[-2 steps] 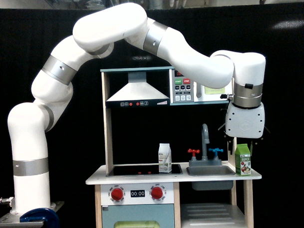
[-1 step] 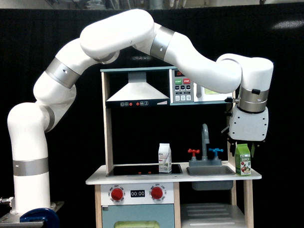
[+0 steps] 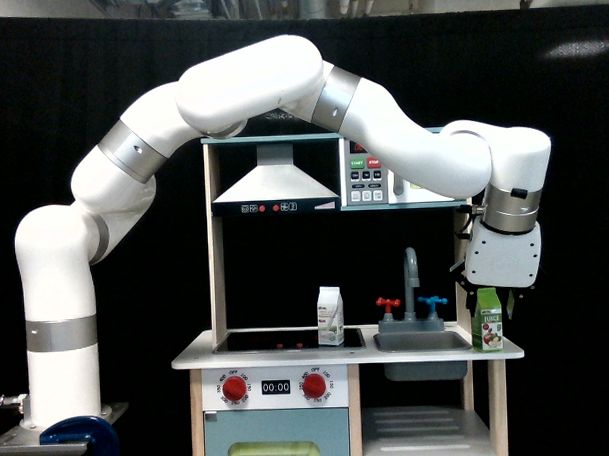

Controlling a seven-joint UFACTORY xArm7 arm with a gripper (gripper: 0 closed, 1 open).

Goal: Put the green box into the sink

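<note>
A white milk carton (image 3: pixel 330 316) is seen on the stovetop, and the grey sink (image 3: pixel 422 341) lies further right. At the far right the green juice carton (image 3: pixel 487 321) stands upright just beside the sink, with the pincer (image 3: pixel 491 301) spread open around its gabled top. The fingers should be lowered to the carton's straight sides before being closed, so that it is not tipped off the edge.

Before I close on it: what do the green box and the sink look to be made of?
The green box looks like a printed gable-top carton, paperboard or plastic: flat faces, folded peak, matte label. The sink looks like grey moulded plastic with a dull finish, set into a pale, painted-looking counter; metal cannot be ruled out. The hand hangs at the carton's top, with its fingers either side of the peak.
</note>
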